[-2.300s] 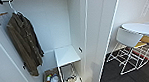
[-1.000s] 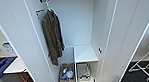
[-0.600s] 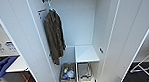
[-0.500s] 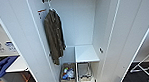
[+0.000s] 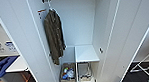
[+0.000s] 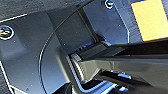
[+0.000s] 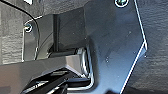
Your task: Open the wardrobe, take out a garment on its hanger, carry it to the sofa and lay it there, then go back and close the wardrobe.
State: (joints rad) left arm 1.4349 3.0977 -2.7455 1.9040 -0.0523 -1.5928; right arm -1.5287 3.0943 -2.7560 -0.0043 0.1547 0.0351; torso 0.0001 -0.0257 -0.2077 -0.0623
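Observation:
The wardrobe (image 5: 79, 23) stands straight ahead in the head view, white inside, with both doors swung open: the left door (image 5: 20, 34) and the right door (image 5: 132, 28). A dark olive jacket (image 5: 54, 37) hangs on a white hanger hook (image 5: 49, 5) at the left end of the rail. Right of it the hanging space is bare. A white shelf box (image 5: 86, 53) sits low on the right. The wrist views show my own dark plates and jointed bars close up.
A woven basket (image 5: 67, 74) with small items and a wire basket (image 5: 84, 72) sit on the wardrobe floor. A white tabletop (image 5: 16, 65) and a blue object (image 5: 2, 67) lie left of the door. White wire chair legs (image 5: 147, 69) stand on dark floor at the right.
The camera has turned and drawn back: the wardrobe now sits centred and smaller, and the round table at the right has slid out of the picture. The jacket hangs as before.

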